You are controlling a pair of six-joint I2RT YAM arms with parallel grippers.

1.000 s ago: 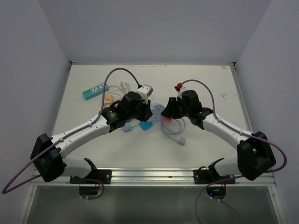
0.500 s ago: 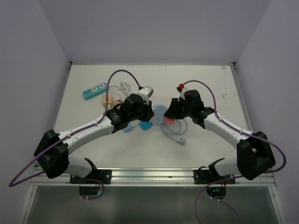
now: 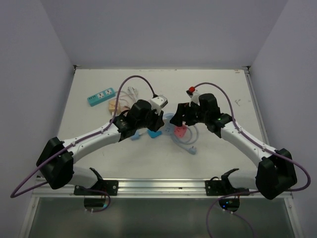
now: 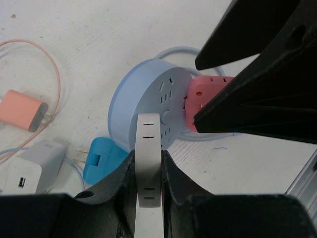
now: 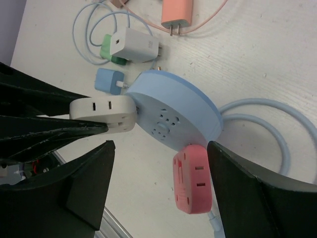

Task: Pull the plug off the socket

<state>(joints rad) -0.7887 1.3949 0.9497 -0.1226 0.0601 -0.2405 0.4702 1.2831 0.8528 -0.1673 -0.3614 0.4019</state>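
Two fingers (image 4: 124, 173) of the left gripper (image 4: 147, 157) are pinching a white plug (image 4: 148, 131) tightly, its end touching the rim of the round blue socket (image 4: 141, 94); whether its prongs are seated is hidden. The right gripper (image 5: 161, 161) is hanging with its jaws spread wide, gripping nothing, while a pink plug (image 5: 193, 181) is lying between them against the socket's edge. A small blue plug (image 5: 108, 79), a white charger (image 5: 136, 44) and an orange charger (image 5: 177, 11) are lying nearby on the table (image 3: 223, 89).
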